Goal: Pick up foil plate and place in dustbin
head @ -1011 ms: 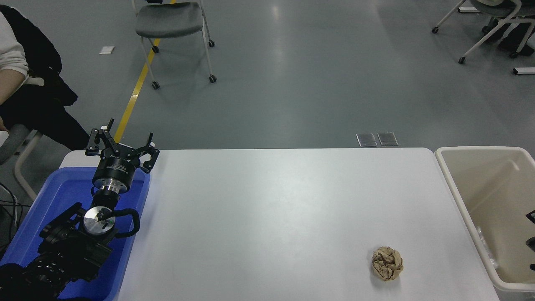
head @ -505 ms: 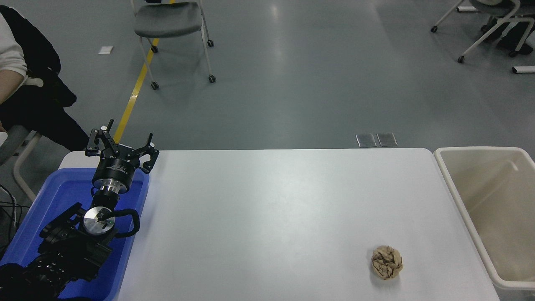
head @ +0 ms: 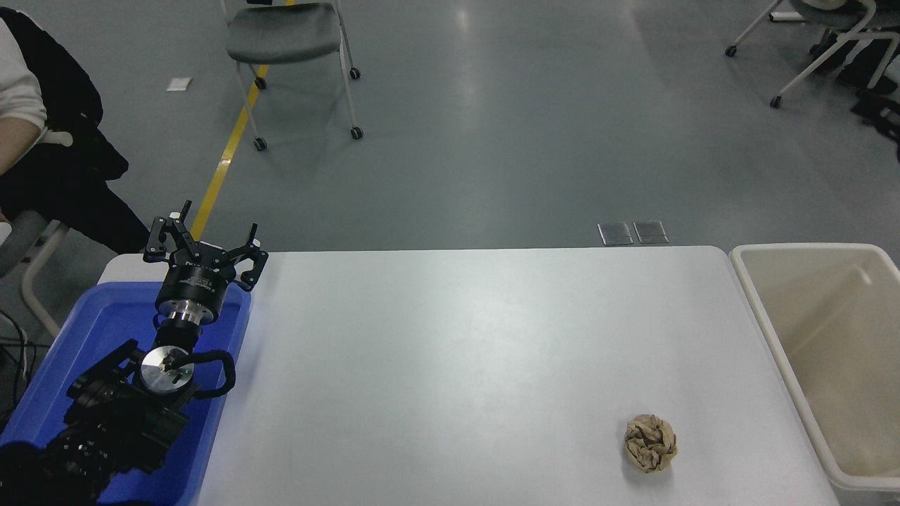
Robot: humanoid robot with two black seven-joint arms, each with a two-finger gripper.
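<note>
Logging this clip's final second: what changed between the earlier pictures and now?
The right arm, a dark sliver over the dustbin at the right edge a second ago, has risen and now shows at the upper right edge, over the floor beyond the bin. No foil plate is visible on the table. Unchanged: the left gripper parked open over the blue tray, and the crumpled paper ball at the near right.

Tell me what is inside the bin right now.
The bin shows only plain cream walls and floor; no foil plate is visible. Its right part runs past the picture's edge, and the near rim hides the nearest floor.
</note>
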